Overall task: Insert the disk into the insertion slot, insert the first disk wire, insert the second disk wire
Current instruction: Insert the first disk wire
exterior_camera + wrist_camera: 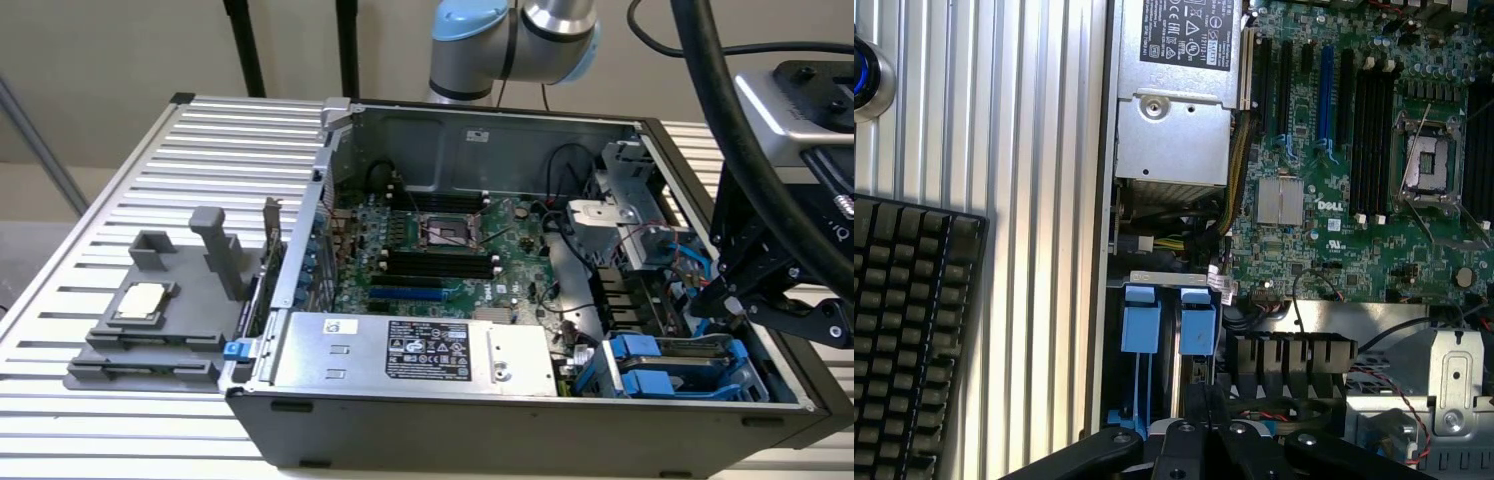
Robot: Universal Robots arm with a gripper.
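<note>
Item: my fingers (1201,405), pressed shut with nothing seen between them, poised close above the insertion slot (678,365) in the case's (534,425) near corner at the exterior view's right; best worked squarely along its blue rails (1140,322), gently.

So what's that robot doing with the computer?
A robot arm is working inside an open computer case. Its gripper, jaws shut, hangs just above the drive bay with the blue latches, beside the silver power supply. I can't tell if the bay is filled yet.
</note>
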